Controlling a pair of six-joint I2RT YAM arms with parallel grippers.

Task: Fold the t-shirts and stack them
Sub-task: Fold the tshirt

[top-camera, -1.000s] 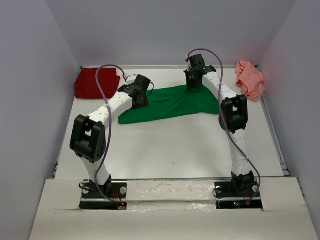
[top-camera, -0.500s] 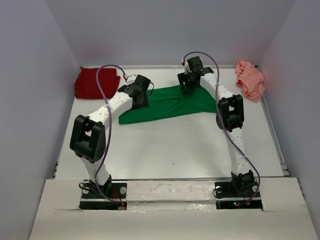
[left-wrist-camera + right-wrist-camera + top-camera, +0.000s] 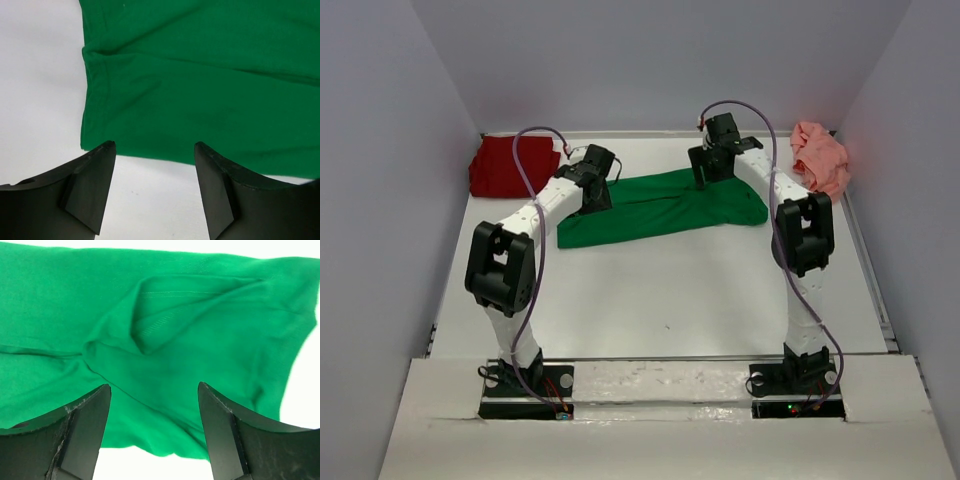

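Green t-shirt [image 3: 665,205] laid out along the far middle of the table [image 3: 670,290]

Your left gripper [image 3: 154,147] hangs over its left end and your right gripper [image 3: 153,386] over its right end, both with fingers apart and nothing between them. You have the dark red t-shirt [image 3: 500,165] in the far left corner and the salmon pink t-shirt [image 3: 820,158] in the far right corner.

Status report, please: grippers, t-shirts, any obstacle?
Left gripper, right gripper: jaws open, empty, above green t-shirt. Red t-shirt far left, pink t-shirt far right, not stacked. No obstacle.
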